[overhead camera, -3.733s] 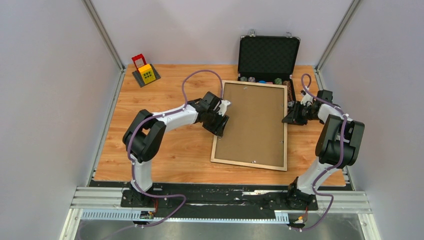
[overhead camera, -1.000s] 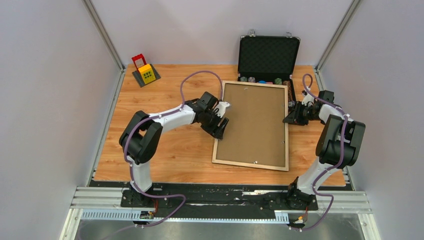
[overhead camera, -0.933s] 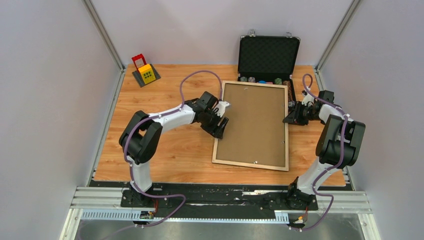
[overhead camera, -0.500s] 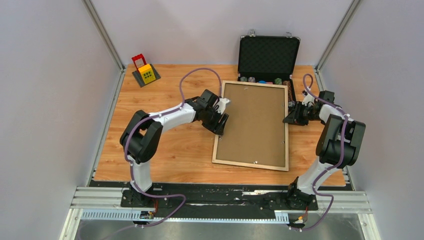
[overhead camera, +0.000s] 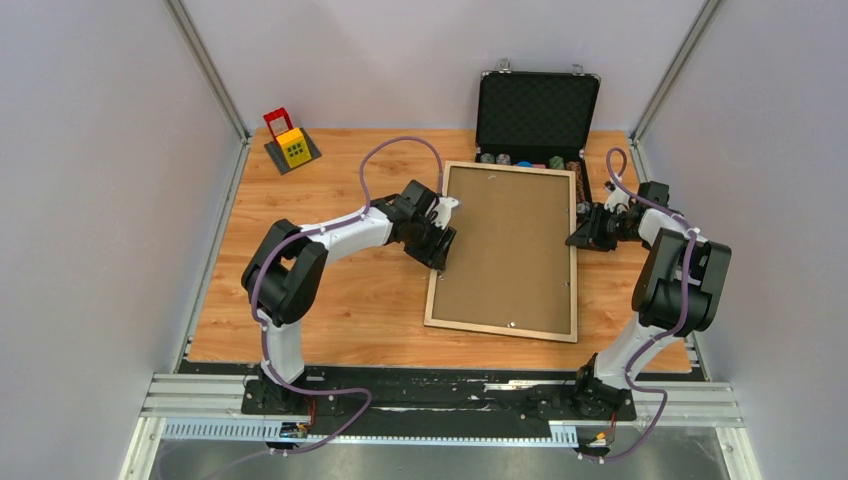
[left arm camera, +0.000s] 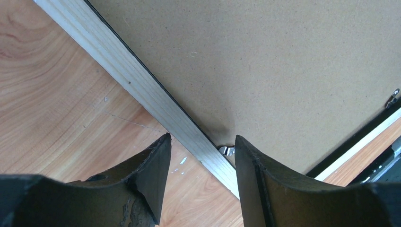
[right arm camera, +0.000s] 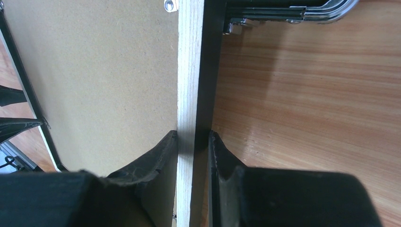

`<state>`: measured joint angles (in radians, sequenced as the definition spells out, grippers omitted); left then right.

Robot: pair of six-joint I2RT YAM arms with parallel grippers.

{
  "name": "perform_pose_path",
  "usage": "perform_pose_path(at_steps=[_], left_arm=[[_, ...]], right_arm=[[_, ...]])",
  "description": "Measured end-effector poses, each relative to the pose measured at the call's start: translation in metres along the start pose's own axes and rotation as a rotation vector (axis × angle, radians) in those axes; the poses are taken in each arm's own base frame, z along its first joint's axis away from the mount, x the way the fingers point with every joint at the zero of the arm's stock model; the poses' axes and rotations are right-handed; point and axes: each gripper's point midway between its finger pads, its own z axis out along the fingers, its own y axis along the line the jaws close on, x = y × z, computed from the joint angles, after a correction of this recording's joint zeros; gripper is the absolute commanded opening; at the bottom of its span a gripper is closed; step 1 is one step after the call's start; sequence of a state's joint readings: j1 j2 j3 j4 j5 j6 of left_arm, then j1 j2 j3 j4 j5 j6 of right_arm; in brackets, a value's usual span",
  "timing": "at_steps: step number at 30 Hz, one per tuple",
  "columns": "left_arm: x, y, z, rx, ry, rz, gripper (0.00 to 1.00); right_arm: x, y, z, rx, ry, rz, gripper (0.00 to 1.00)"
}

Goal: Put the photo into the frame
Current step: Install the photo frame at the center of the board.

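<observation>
- Orange-brown wood-grain tabletop lies flat under the left gripper and the right gripper, its grain sharp in both wrist views.
- Plain pale grey left wall panel stands well outboard of the left gripper.
- Matching pale grey right wall panel rises near the right gripper's outer side.
- Pale grey back wall panel closes things off well ahead of both.
- Slim silver aluminium corner posts lean up in the two far corners.
- Behind the grippers, silver slotted aluminium rails, then a dull grey metal floor sheet.
- Light is even, with soft shadows on the wood.
</observation>
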<state>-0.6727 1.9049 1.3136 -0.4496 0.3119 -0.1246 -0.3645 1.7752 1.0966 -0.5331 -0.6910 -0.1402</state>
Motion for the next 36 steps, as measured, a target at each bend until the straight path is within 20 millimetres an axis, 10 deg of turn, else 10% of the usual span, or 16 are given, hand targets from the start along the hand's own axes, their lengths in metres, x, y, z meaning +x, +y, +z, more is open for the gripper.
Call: perform_pose_path(at_steps=[36], left_arm=[[0.012, -0.001, 0.005, 0.02, 0.028, -0.008, 0.47]], right_arm=[[0.0, 0.0, 0.0, -0.009, -0.002, 0.006, 0.0]])
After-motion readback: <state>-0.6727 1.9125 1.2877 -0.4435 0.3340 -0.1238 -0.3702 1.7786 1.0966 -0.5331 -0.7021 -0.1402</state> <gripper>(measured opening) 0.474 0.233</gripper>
